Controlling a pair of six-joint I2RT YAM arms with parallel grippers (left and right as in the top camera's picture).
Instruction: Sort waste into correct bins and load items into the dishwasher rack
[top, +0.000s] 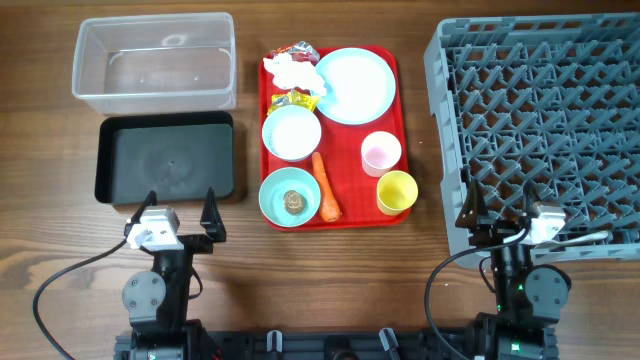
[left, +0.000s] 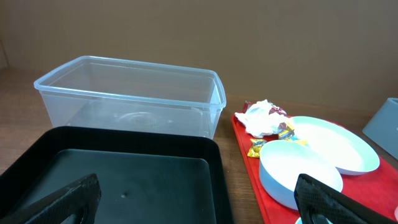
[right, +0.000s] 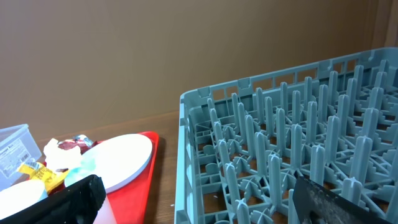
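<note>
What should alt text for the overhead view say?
A central red tray holds a plate, two bowls, a pink cup, a yellow cup, a carrot, wrappers and tissue. A clear tub and black tray sit left of it, a grey rack right. The left gripper and right gripper hang open and empty at the near edge.

Bare table (top: 320, 280) lies open along the near side, in front of the red tray (top: 355, 195). A narrow wooden strip separates it from the black tray (top: 170, 165) on the left, and another runs between it and the rack (top: 540, 110) on the right. The clear tub (top: 153, 60) walls off the far left. The rack's upright pegs crowd the right.
</note>
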